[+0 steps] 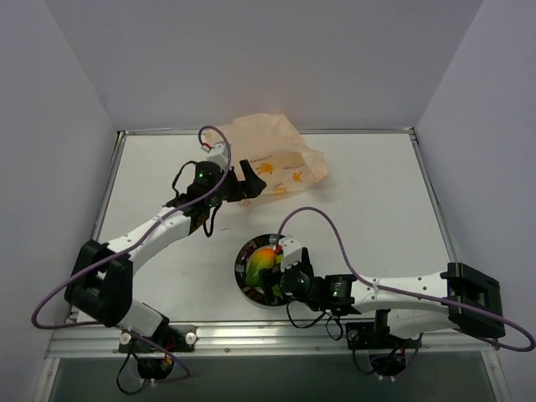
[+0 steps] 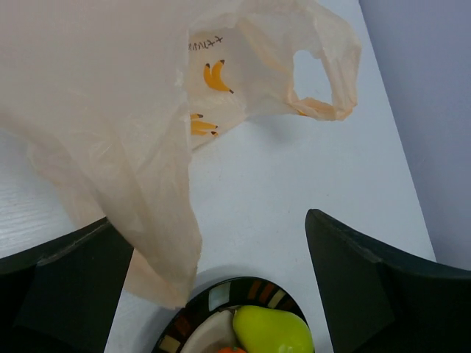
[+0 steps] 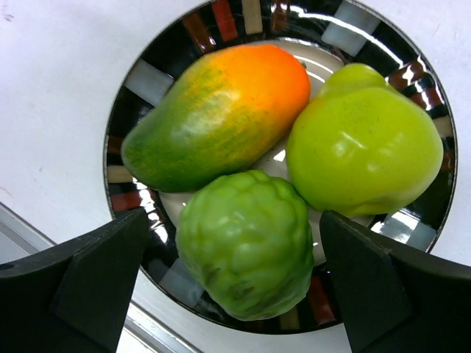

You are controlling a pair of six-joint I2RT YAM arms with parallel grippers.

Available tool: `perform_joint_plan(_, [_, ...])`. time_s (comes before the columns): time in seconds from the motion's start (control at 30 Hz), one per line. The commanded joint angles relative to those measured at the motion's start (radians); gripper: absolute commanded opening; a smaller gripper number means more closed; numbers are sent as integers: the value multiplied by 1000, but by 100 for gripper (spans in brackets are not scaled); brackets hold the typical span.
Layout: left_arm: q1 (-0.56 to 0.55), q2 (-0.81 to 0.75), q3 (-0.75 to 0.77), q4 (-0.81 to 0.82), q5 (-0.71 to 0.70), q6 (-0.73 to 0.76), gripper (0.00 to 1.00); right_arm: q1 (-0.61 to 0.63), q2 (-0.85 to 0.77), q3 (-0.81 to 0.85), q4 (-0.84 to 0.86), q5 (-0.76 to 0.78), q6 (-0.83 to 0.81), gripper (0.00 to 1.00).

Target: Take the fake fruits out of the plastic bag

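Note:
All three fake fruits lie on the dark-rimmed plate [image 3: 151,81]: a green-orange mango [image 3: 213,114], a smooth light-green pear shape [image 3: 364,151] and a bumpy green fruit [image 3: 246,243]. My right gripper [image 3: 234,214] is open just above the plate, its fingers on either side of the bumpy fruit without touching it. The peach plastic bag [image 1: 280,163] lies crumpled at the back of the table. My left gripper [image 1: 237,191] is open at the bag's near-left edge. In the left wrist view a fold of the bag [image 2: 125,125] drapes in front of my left finger [image 2: 66,294].
The plate [image 1: 241,266] sits near the front edge between the arms, and its rim [image 2: 221,294] and the pear [image 2: 272,331] show low in the left wrist view. The table's metal front rail [image 3: 44,235] runs just beside the plate. White walls enclose the table.

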Motion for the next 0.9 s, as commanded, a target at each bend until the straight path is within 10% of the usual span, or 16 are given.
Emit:
perform_joint_plan(0.0, [-3, -150, 10, -62, -67, 25, 94, 16, -60, 73, -51, 49, -24, 100])
perform_joint_plan(0.37, [-11, -482, 11, -379, -207, 82, 94, 13, -299, 246, -139, 187, -205, 91])
perform_joint_plan(0.47, [-11, -562, 68, -503, -193, 132, 94, 12, -351, 309, -121, 334, -269, 62])
perform_joint_plan(0.5, [-12, -579, 106, -564, -189, 148, 94, 10, -371, 326, -114, 369, -286, 33])
perform_joint_plan(0.6, [-12, -636, 186, -658, -209, 212, 94, 7, -408, 392, -105, 480, -375, 0])
perform_joint_plan(0.77, [-12, -769, 165, -734, -360, 333, 94, 4, -460, 443, -104, 702, -484, 0])
perform_joint_plan(0.87, [-11, -819, 101, -723, -443, 370, 94, 0, -492, 440, -102, 806, -495, 39])
